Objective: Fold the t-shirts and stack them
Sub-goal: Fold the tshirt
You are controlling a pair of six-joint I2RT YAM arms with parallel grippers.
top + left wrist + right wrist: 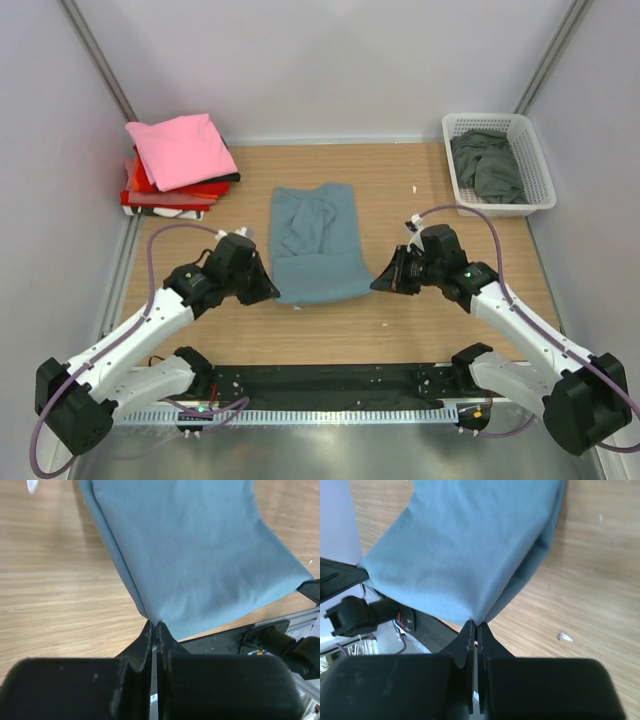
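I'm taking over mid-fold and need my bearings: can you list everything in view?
Blue shirt: one, slate blue, table centre, partly folded.
Folded shirts: one pile, pink on top, red and black below, far left corner.
Basket: one, white, far right corner.
Shirt in basket: one, dark grey-green, crumpled.
Table: one, light wood.
Left hand: black, shut on blue shirt's near left corner.
Right hand: black, shut on its near right corner.

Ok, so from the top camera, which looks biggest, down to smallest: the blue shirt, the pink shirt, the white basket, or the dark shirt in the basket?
1. the blue shirt and the white basket: too alike to rank
2. the pink shirt
3. the dark shirt in the basket, smallest
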